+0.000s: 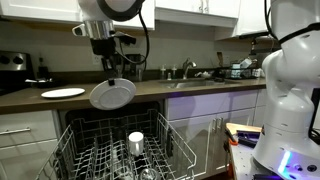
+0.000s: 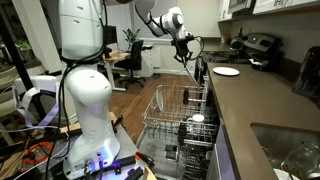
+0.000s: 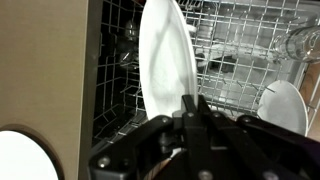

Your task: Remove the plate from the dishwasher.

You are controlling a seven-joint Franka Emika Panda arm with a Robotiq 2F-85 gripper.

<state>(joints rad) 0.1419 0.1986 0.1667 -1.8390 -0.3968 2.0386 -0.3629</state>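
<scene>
Greyish-white, round and raised at the rim, the plate [image 1: 112, 95] hangs tilted from the clenched gripper [image 1: 109, 73], pinched at its upper edge. It is clear above the pulled-out rack [image 1: 75, 150] of the dishwasher [image 1: 95, 120], about level with the table [image 1: 20, 99] edge. Open air lies under the plate, and the upright tines and a cup [image 1: 136, 140] stand well below it. A white plate [image 1: 63, 92] lies flat on the table nearby. The wrist view shows the plate edge-on, a pale upright oval whose lower rim is lost behind the dark gripper. There the white plate is cut off at a bottom corner and a plate in the rack partly hidden low on the opposite side. In an exterior view the arm [image 2: 150, 18] reaches over the rack, and the plate there is a thin slanted strip.
</scene>
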